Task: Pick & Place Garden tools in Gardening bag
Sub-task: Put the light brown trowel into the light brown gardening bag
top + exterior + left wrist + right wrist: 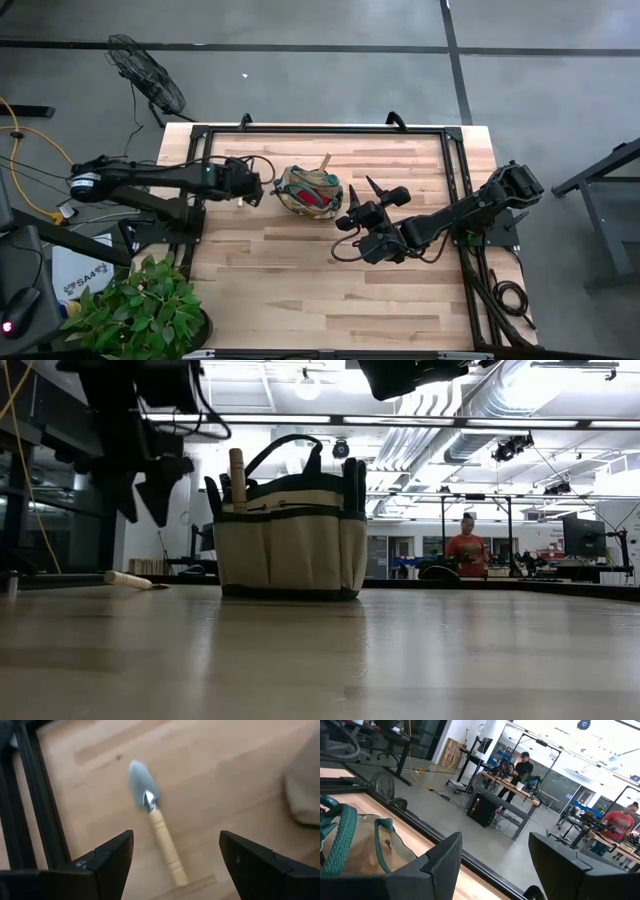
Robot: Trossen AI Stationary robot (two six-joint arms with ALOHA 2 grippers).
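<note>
The left gripper is hovering with its fingers spread wide and holding nothing, directly above a trowel that is lying flat on the wooden table. The trowel is sitting at about nine o'clock from the gardening bag, which is standing upright near the table's middle with a pale wooden handle sticking up from it. The right gripper is waiting at about three o'clock from the bag, raised, its fingers parted and gripping nothing.
</note>
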